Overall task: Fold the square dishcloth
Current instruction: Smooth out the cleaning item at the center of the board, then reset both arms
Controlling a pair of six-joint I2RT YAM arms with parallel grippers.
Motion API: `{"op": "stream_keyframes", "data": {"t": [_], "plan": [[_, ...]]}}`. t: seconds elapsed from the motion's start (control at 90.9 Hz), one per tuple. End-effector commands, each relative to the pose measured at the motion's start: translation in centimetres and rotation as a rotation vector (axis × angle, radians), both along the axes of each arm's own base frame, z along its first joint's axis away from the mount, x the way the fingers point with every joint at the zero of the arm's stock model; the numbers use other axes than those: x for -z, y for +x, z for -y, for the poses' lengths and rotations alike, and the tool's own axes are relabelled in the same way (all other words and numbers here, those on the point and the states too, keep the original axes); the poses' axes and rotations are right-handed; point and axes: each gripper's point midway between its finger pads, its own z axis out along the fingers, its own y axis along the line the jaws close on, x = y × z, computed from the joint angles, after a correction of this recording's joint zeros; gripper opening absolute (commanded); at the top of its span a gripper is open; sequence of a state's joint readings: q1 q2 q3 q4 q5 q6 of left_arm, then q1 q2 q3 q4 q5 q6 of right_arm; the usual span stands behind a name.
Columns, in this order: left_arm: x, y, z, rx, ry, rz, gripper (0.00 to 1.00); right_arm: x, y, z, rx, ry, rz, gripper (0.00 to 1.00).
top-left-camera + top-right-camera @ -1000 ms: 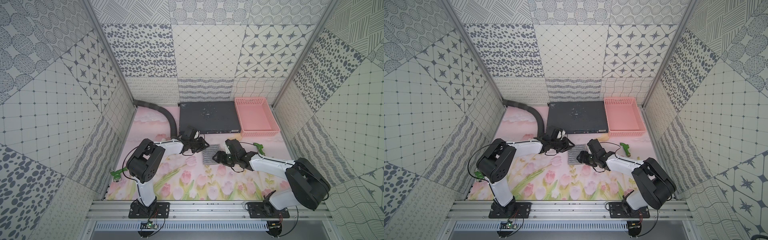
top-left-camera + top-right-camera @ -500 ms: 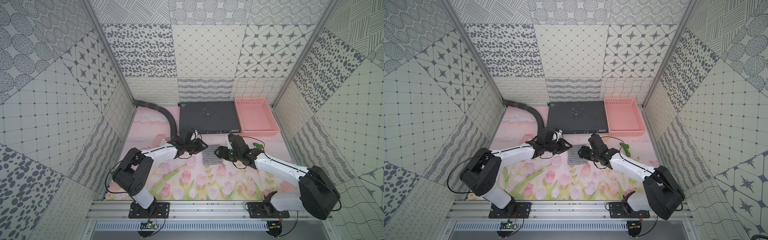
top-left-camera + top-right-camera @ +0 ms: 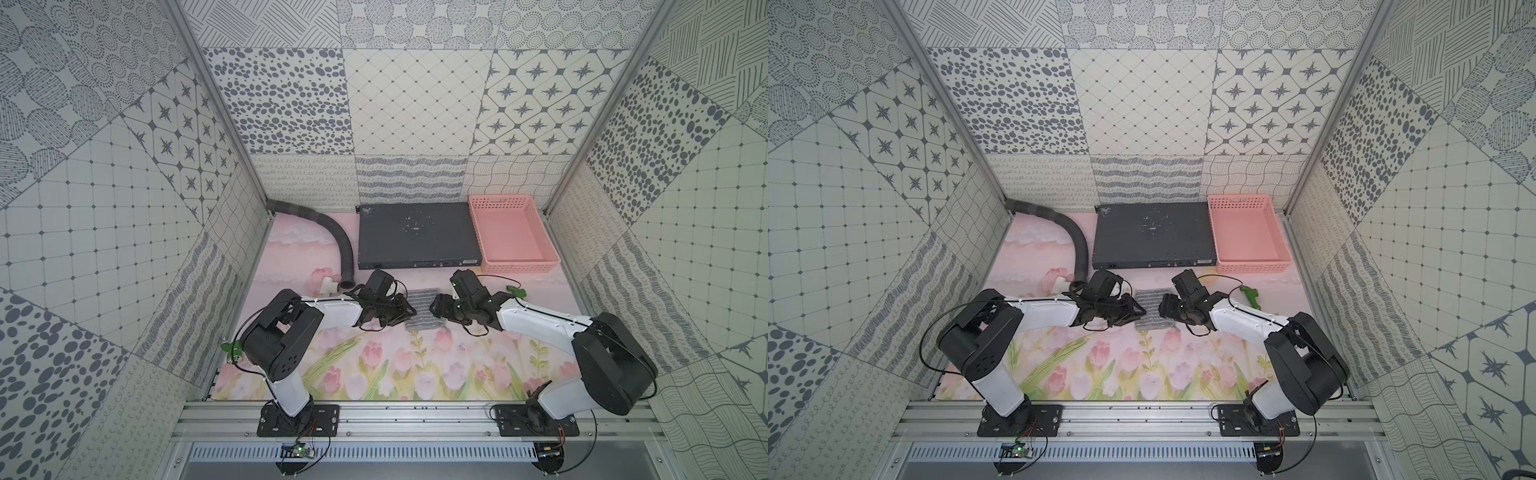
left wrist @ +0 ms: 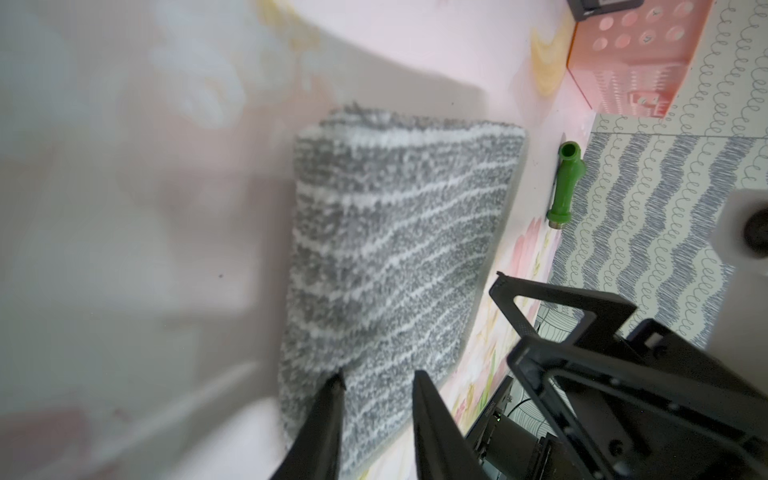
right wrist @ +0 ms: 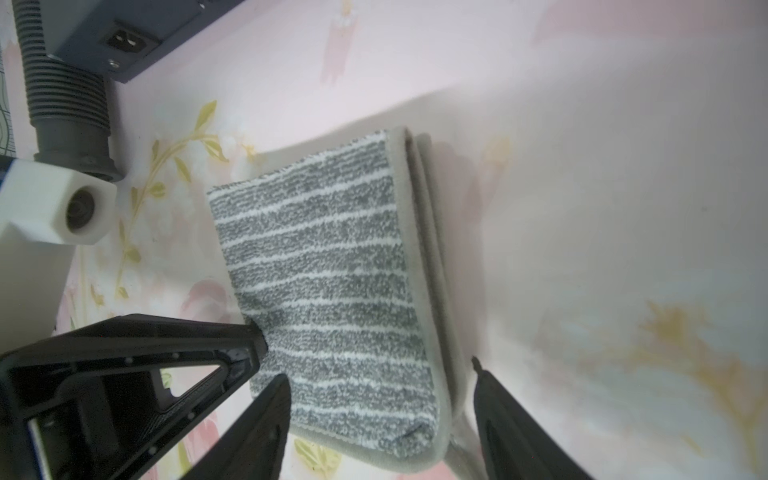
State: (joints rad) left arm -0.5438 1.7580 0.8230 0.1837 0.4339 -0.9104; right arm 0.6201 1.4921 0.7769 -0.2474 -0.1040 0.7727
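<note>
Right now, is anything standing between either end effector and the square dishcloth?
Nothing visible does. The left end effector and right end effector are already at the square dishcloth, on opposite sides, jaws apart over its edges.

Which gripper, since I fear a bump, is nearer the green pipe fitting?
Right. The right gripper sits at the edge of the dishcloth nearest the green pipe fitting; the left gripper is across the cloth, farther off.

The left arm [image 3: 332,313] and right arm [image 3: 536,328] stretched low toward the square dishcloth [image 3: 422,296] from opposite sides. The left gripper [image 4: 378,376] rested at the cloth's left edge, jaws narrowly parted, one tip touching it. The right gripper [image 5: 378,374] hung over the cloth's right side, jaws wide apart.
</note>
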Motion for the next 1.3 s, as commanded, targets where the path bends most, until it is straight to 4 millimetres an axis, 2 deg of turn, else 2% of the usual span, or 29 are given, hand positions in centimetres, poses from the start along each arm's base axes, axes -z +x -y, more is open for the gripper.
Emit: {"op": "stream_keyframes", "data": {"t": [0.0, 0.11, 0.275, 0.352, 0.506, 0.572, 0.748, 0.935, 1.078, 1.287], "plan": [[0.2, 0.1, 0.0, -0.001, 0.024, 0.006, 0.30, -1.3, 1.1, -0.3, -0.003, 0.006, 0.051, 0.73], [-0.7, 0.3, 0.2, 0.005, 0.013, 0.023, 0.34, -2.1, 1.3, 0.0, -0.005, 0.002, 0.085, 0.76], [-3.2, 0.6, 0.0, 0.011, 0.021, 0.071, 0.48, -4.2, 1.8, 2.0, 0.030, -0.036, 0.153, 0.88], [-4.5, 0.6, -0.3, 0.008, 0.028, 0.103, 0.60, -5.2, 2.1, 3.6, 0.063, -0.070, 0.181, 0.97], [-6.8, 0.5, -2.1, -0.025, 0.074, 0.165, 0.90, -7.1, 3.0, 7.3, 0.139, -0.143, 0.221, 0.97], [-7.4, 0.6, -3.6, -0.055, 0.124, 0.195, 0.98, -7.7, 3.4, 9.2, 0.182, -0.178, 0.232, 0.97], [-9.0, 0.9, -8.2, -0.140, 0.281, 0.292, 0.99, -9.0, 4.5, 13.8, 0.279, -0.293, 0.288, 0.97], [-10.7, 1.4, -13.3, -0.253, 0.447, 0.417, 0.99, -10.6, 5.3, 17.2, 0.339, -0.447, 0.364, 0.97], [-11.6, 1.9, -16.4, -0.327, 0.554, 0.505, 0.99, -11.6, 5.8, 19.1, 0.374, -0.553, 0.434, 0.97], [-12.2, 3.1, -19.5, -0.378, 0.661, 0.588, 0.99, -11.6, 6.4, 20.7, 0.391, -0.651, 0.538, 0.97]]}}
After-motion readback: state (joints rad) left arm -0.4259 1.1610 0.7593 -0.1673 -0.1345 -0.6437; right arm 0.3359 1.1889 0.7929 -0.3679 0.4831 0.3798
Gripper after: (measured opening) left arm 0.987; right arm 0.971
